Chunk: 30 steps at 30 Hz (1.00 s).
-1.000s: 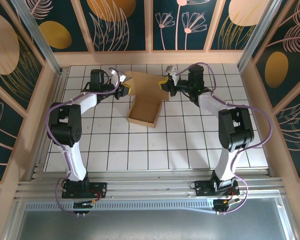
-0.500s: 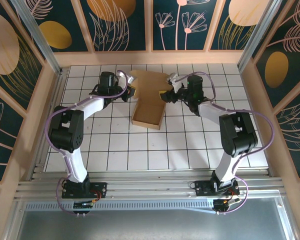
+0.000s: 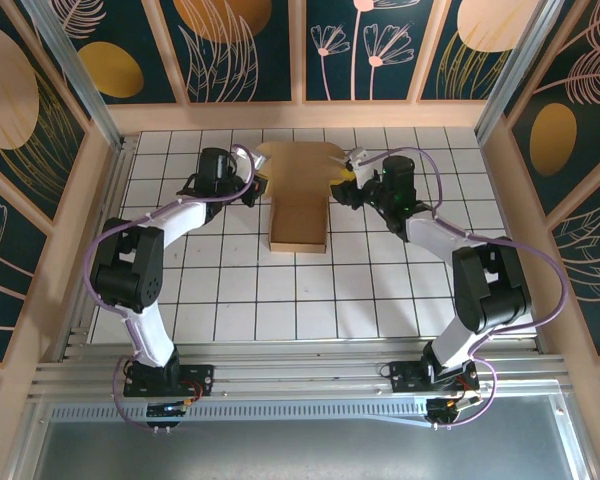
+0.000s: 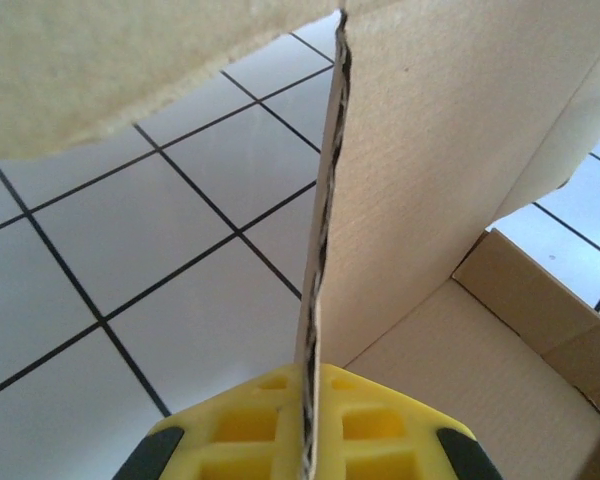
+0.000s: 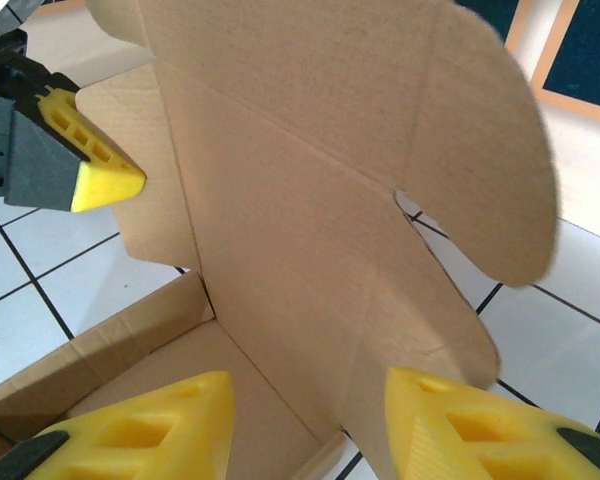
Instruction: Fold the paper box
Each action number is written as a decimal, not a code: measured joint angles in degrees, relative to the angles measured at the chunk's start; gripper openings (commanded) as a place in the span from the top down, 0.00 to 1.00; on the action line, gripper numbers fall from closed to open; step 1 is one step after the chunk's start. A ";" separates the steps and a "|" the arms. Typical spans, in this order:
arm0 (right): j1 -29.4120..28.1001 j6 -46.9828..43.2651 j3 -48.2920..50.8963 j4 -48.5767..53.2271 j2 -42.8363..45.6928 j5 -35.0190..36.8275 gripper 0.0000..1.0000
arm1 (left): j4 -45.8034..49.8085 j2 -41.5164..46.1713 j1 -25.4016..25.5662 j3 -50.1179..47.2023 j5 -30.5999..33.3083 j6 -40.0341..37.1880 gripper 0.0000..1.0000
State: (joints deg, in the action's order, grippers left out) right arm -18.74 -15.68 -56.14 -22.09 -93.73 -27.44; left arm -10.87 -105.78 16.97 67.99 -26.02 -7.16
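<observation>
The paper box [image 3: 298, 228] is brown cardboard standing on the white tiles between my two arms, its shallow tray toward me and its lid panel [image 3: 300, 163] raised behind it. My left gripper [image 3: 259, 186] is shut on the lid's left side flap. In the left wrist view the flap's corrugated edge [image 4: 325, 230] runs straight down into the closed yellow fingers [image 4: 250, 425]. My right gripper [image 3: 338, 188] is at the box's right side, open. In the right wrist view its yellow fingertips [image 5: 145, 425] stand apart before the upright lid [image 5: 310, 200], and the left gripper [image 5: 90, 165] shows beyond.
The tiled table [image 3: 280, 300] is ringed by low wooden walls [image 3: 300, 117] with dark patterned panels above. An aluminium rail [image 3: 300, 375] carries both arm bases at the near edge. Open tiles lie between the box and the bases.
The right gripper has let go of the lid's right side and opened. The left gripper has closed fully on the left flap. The box has turned square to the tiles and shifted right.
</observation>
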 measured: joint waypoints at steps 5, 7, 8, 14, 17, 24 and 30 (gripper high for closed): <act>0.04 0.17 -0.35 0.28 -2.84 0.28 0.38 | -1.81 0.09 0.90 -0.87 0.68 0.35 1.00; 0.50 0.02 -0.83 0.85 -3.80 0.59 0.35 | -1.81 0.09 0.96 -0.87 1.05 0.31 1.00; 1.11 0.02 -0.87 0.92 -3.91 0.39 0.33 | -1.79 0.09 1.01 -0.87 1.07 0.15 1.00; 7.69 0.17 -1.31 0.42 -4.20 -5.40 0.22 | -1.22 0.39 1.01 -0.87 1.20 -0.09 1.00; 8.59 0.20 -3.61 0.42 -6.23 -8.26 0.22 | -0.92 0.42 1.01 -0.81 1.14 -0.07 1.00; 8.26 -0.24 -8.79 -0.68 -12.79 -14.84 0.30 | -0.68 0.42 1.01 -0.61 0.96 -0.26 1.00; 8.24 -0.55 -12.07 -2.56 -16.55 -19.50 0.56 | -0.11 0.42 1.01 -0.35 0.81 -0.31 1.00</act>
State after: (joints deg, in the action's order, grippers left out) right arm -10.50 -16.23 -68.20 -24.64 -110.28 -46.94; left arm -10.98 -105.36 17.98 67.64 -25.21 -7.46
